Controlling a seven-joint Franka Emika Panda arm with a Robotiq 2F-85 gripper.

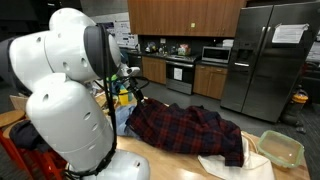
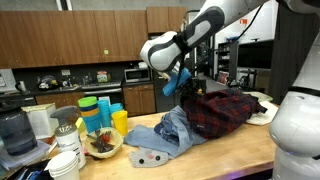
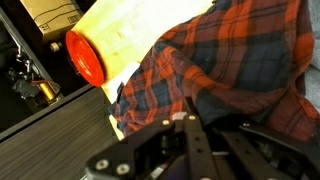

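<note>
A red and navy plaid shirt point(image 2: 220, 110) lies bunched on the light wooden table point(image 2: 230, 150); it also shows in an exterior view point(image 1: 190, 128) and fills the wrist view point(image 3: 230, 60). My gripper point(image 2: 178, 84) is at the shirt's edge, above a blue denim garment point(image 2: 165, 133). In the wrist view the dark fingers point(image 3: 183, 118) meet at a raised fold of the plaid cloth and look shut on it. In an exterior view the gripper point(image 1: 131, 88) sits at the shirt's near end.
Stacked coloured cups point(image 2: 100, 112), a bowl point(image 2: 100, 146), white bowls point(image 2: 66, 160) and a dark lidded jug point(image 2: 12, 130) crowd one table end. A clear container point(image 1: 282, 148) and white cloth point(image 1: 235, 165) lie at the other. A red round object point(image 3: 85, 55) is beside the table edge.
</note>
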